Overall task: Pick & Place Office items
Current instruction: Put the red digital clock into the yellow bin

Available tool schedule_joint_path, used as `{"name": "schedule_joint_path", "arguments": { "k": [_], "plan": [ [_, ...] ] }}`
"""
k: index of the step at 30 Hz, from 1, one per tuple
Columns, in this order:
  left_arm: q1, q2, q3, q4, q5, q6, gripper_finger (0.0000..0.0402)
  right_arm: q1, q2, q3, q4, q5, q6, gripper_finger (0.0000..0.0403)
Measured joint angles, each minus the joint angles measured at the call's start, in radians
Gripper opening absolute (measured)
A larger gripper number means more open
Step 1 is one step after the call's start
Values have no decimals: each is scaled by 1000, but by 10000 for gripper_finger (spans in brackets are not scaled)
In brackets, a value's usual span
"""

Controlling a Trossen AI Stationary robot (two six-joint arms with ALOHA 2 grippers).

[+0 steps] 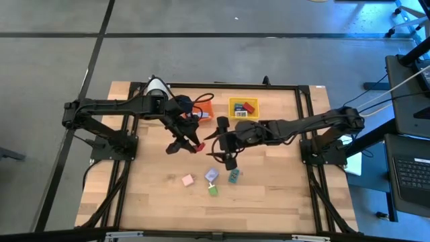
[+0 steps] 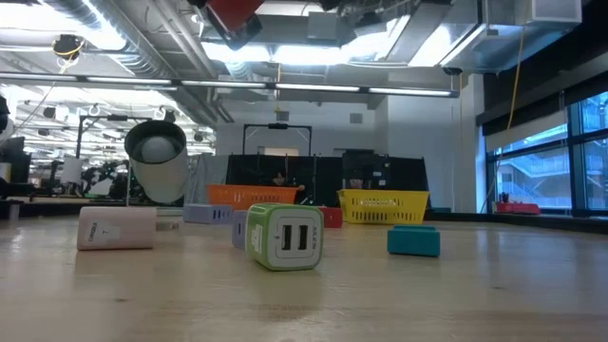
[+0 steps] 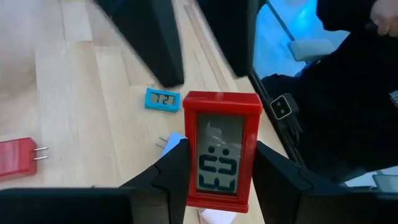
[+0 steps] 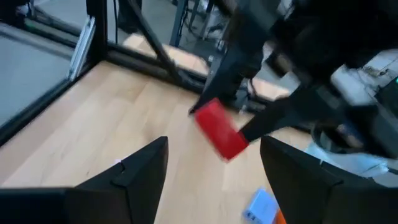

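left end effector point(image 3: 217, 168): gripping the little red clock point(image 3: 221, 149) by its two narrow sides, carrying it up off the counter point(image 1: 148, 195) around the middle, toward the back edge

red clock handling: looking like a hard, light plastic box with smooth sides, so I'm guessing it could slip or twist if squeezed off-centre; the flat side walls are the place to pinch, not the display face

right end effector point(image 1: 230, 163): hanging open and empty just right of the clock, over the counter's middle

loose items: pink block point(image 1: 187, 179), lilac block point(image 1: 211, 175), green charger point(image 1: 213, 191) and teal clock point(image 1: 234, 177) sitting in a cluster toward the front edge; all small, rigid, probably very light, so I'm figuring they'd skid if nudged

bins: orange bin point(image 1: 203, 109) and yellow bin point(image 1: 244, 108) sitting at the back edge
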Motion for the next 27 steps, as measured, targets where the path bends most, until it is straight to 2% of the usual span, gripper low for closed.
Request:
{"name": "schedule_joint_path", "arguments": {
  "k": [8,27],
  "plan": [
    [0,0,0,10,39,-15,141,-3,13,0,34,-25,-4,256],
    [0,0,0,44,48,-9,141,-22,36,-1,94,-70,8,256]
  ]
}}
